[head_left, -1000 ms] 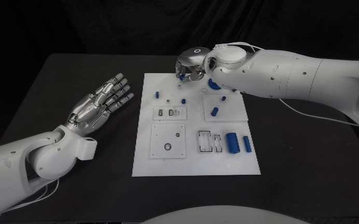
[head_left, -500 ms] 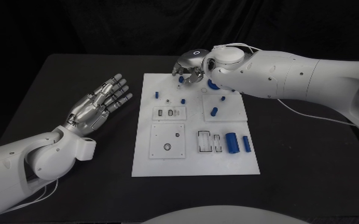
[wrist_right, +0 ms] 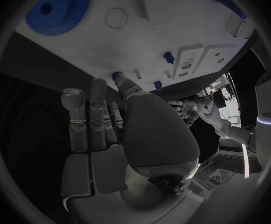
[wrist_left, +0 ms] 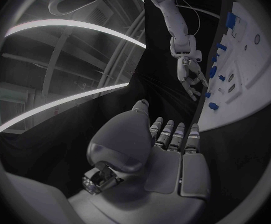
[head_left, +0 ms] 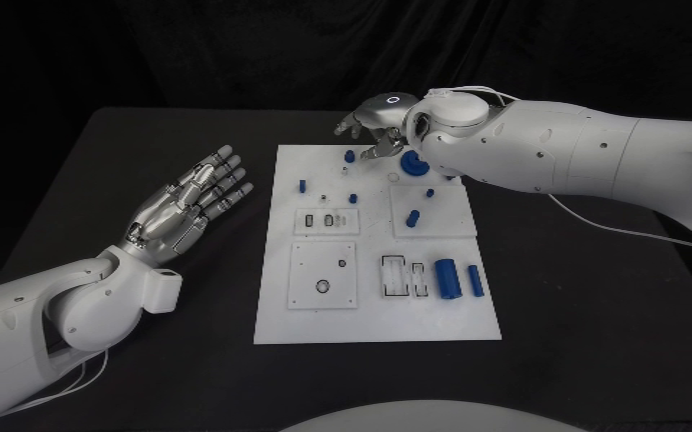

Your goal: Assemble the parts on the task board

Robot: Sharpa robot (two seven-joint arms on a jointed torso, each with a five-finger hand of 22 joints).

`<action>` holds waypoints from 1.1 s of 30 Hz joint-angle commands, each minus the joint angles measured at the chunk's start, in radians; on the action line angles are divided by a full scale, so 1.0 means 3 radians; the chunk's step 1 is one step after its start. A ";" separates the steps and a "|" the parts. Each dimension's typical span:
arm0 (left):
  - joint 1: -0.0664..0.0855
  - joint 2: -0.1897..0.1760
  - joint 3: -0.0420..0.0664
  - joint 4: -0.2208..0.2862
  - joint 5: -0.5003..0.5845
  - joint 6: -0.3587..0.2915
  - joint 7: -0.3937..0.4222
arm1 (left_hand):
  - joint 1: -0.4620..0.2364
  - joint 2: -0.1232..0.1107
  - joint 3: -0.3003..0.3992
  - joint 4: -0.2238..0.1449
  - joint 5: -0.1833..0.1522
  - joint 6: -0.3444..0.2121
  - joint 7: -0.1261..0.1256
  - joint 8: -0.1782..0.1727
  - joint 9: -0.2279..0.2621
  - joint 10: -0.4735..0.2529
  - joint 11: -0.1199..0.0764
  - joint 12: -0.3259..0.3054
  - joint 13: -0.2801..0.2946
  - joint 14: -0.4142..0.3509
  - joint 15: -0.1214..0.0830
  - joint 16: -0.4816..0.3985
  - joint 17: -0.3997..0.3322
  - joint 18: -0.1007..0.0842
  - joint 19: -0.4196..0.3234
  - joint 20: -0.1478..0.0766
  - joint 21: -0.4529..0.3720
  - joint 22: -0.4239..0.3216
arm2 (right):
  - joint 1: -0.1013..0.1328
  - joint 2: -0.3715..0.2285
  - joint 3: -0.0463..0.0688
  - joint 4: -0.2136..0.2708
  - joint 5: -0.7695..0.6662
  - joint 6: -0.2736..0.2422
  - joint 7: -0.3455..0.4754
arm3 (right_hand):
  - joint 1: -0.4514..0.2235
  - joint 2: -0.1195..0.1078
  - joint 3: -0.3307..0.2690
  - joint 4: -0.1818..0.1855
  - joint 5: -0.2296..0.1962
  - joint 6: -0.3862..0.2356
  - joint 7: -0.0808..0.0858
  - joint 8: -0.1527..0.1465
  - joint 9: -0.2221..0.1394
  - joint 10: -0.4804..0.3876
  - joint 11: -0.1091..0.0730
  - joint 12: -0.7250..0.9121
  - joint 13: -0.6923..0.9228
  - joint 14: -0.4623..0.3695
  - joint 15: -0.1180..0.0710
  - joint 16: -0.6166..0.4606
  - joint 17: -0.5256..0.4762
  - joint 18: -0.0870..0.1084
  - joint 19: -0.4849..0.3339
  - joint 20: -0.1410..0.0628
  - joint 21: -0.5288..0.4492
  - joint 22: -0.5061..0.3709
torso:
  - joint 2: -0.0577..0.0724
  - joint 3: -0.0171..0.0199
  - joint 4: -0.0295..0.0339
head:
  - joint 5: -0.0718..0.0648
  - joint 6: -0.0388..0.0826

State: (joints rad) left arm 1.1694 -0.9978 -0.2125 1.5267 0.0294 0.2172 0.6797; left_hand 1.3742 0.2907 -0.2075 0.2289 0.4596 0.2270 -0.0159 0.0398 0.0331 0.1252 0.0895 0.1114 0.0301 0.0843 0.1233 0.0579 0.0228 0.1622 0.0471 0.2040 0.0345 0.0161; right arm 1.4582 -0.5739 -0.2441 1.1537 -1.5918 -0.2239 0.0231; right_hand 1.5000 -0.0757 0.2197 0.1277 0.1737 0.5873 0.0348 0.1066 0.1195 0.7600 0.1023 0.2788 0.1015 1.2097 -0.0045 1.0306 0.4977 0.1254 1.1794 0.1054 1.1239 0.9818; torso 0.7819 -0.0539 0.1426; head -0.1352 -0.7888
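Note:
The white task board [head_left: 378, 302] lies mid-table with several blue parts on it. A small blue peg [head_left: 348, 155] stands near its far edge, beside a blue gear [head_left: 414, 163]. My right hand [head_left: 378, 127] hovers over that far edge, just behind the peg, its fingers apart and holding nothing. In the right wrist view my thumb tip is close to the peg [wrist_right: 117, 76], and the gear [wrist_right: 51, 7] lies further off. My left hand [head_left: 188, 202] lies open, palm to the side, to the left of the board; its fingers [wrist_left: 172, 134] are straight and empty.
More small blue pegs [head_left: 303, 184] [head_left: 430, 190] [head_left: 414, 216] stand mid-board. Two blue cylinders [head_left: 449, 277] lie at the near right beside white slotted holders [head_left: 404, 275]. Two white inset plates [head_left: 323, 272] [head_left: 327, 217] sit on the board's left half.
My right hand has let go of the small blue peg and moved to the right, leaving the peg standing on the board. The left hand has stayed put.

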 commanded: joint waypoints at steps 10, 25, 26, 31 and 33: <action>-0.0001 -0.0044 0.0002 0.0038 -0.0002 0.0007 0.0261 | 0.0042 -0.0013 0.0035 -0.0013 0.0022 0.0019 0.0024 0.0015 0.0006 -0.0011 -0.0005 0.0026 0.0006 0.0012 0.0019 0.0024 0.0007 -0.0016 0.0004 0.0034 0.0014 0.0006 | 0.0254 -0.0740 -0.0003 0.0697 0.0423 -0.0231 -0.0213 | -0.0122 0.0028 -0.0045 0.0112 0.0060 0.0782 0.0263 0.0152 0.0113 0.0281 -0.0235 0.2577 0.1616 -0.0006 -0.0087 -0.0205 -0.0153 0.0048 -0.0062 -0.0057 -0.0268 -0.0128 | -0.0001 -0.0002 -0.0018 | 0.0008 0.0035; -0.0001 -0.0021 0.0003 0.0017 -0.0002 0.0026 0.0235 | 0.0056 -0.0011 0.0070 -0.0044 0.0042 0.0035 0.0024 0.0020 0.0008 -0.0007 -0.0004 0.0033 0.0007 0.0020 0.0029 0.0030 0.0009 -0.0019 0.0006 0.0040 0.0014 0.0006 | 0.0072 -0.1054 -0.0013 0.0772 0.0474 0.0024 -0.0565 | -0.0609 -0.0012 -0.0237 0.0411 0.0158 0.0948 0.0251 0.0048 0.0205 0.2703 -0.0262 0.4307 0.4898 0.1204 -0.0095 0.1801 0.3577 -0.0259 0.0867 -0.0088 0.1062 0.1472 | -0.0002 -0.0001 -0.0011 | -0.0005 0.0035; -0.0001 -0.0020 0.0003 0.0016 -0.0002 0.0027 0.0232 | 0.0056 -0.0011 0.0070 -0.0044 0.0042 0.0035 0.0024 0.0020 0.0008 -0.0007 -0.0004 0.0033 0.0007 0.0020 0.0029 0.0030 0.0009 -0.0019 0.0006 0.0040 0.0014 0.0006 | 0.0058 -0.1059 -0.0013 0.0770 0.0474 0.0030 -0.0575 | -0.0607 -0.0017 -0.0239 0.0408 0.0155 0.0941 0.0251 0.0039 0.0201 0.2703 -0.0264 0.4307 0.4898 0.1204 -0.0097 0.1801 0.3577 -0.0263 0.0880 -0.0090 0.1075 0.1488 | -0.0003 -0.0002 -0.0011 | -0.0004 0.0029; -0.0002 -0.0016 0.0003 0.0011 -0.0002 0.0033 0.0217 | 0.0058 -0.0011 0.0075 -0.0049 0.0042 0.0036 0.0025 0.0021 0.0009 -0.0007 -0.0005 0.0034 0.0007 0.0024 0.0031 0.0033 0.0009 -0.0019 0.0007 0.0040 0.0014 0.0006 | 0.0012 -0.1066 -0.0013 0.0759 0.0475 0.0051 -0.0597 | -0.0591 -0.0032 -0.0245 0.0393 0.0125 0.0871 0.0240 -0.0019 0.0170 0.2703 -0.0272 0.4307 0.4898 0.1204 -0.0103 0.1801 0.3577 -0.0273 0.0910 -0.0096 0.1109 0.1529 | -0.0001 -0.0003 -0.0005 | -0.0007 0.0020; -0.0002 -0.0015 0.0003 0.0011 -0.0002 0.0035 0.0211 | 0.0059 -0.0012 0.0078 -0.0053 0.0043 0.0032 0.0026 0.0020 0.0008 -0.0008 -0.0006 0.0033 0.0007 0.0025 0.0033 0.0033 0.0010 -0.0020 0.0006 0.0041 0.0014 0.0006 | 0.0002 -0.1063 -0.0013 0.0753 0.0475 0.0063 -0.0603 | -0.0589 -0.0034 -0.0246 0.0391 0.0122 0.0860 0.0238 -0.0028 0.0165 0.2703 -0.0273 0.4307 0.4898 0.1204 -0.0104 0.1801 0.3577 -0.0275 0.0915 -0.0096 0.1114 0.1536 | 0.0000 -0.0002 -0.0010 | -0.0004 0.0017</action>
State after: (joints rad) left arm 1.1692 -1.0045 -0.2124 1.5285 0.0293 0.2168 0.6798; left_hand 1.3817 0.2903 -0.1909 0.2122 0.4674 0.2342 -0.0087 0.0398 0.0343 0.1252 0.0895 0.1161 0.0310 0.0881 0.1269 0.0617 0.0249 0.1621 0.0485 0.2096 0.0345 0.0169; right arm 1.4626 -0.8928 -0.2487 1.3813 -1.4537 -0.2275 -0.1174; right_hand 1.3273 -0.0828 0.1476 0.2469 0.2160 0.8497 0.1064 0.1024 0.1702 1.4651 0.0248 1.5683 1.3080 1.4654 -0.0303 1.5681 1.3080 0.0539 1.4457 0.0751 1.4548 1.3081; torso 0.7815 -0.0548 0.1406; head -0.1366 -0.7825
